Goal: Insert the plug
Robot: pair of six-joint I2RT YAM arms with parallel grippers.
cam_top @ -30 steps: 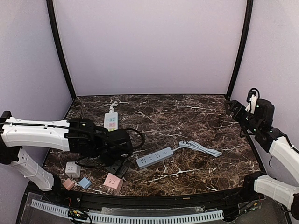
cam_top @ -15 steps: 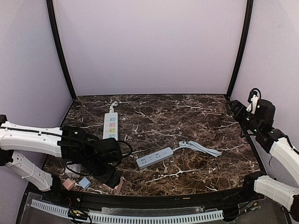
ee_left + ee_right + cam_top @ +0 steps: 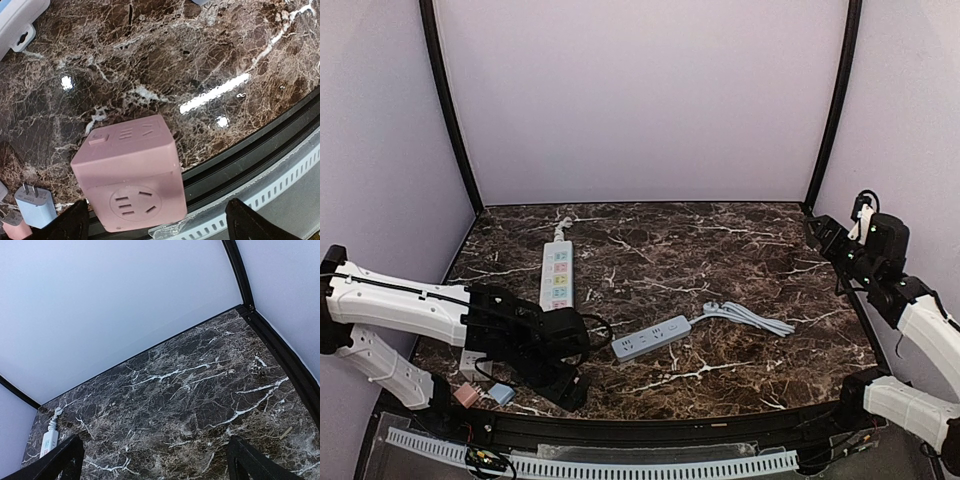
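Swung back toward the near-left corner, the left pincer (image 3: 160,221) now hangs jaws apart over the pink cube plug (image 3: 129,172) at the near edge of the tabletop (image 3: 200,60); it should straddle flat sides squarely before closing.

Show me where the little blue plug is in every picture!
Top view: blue plug at the front left, near the edge.
Left wrist view: blue plug in the bottom left corner, left of the pink cube.
Right wrist view: not in it.
Shared landmark: the marble table.
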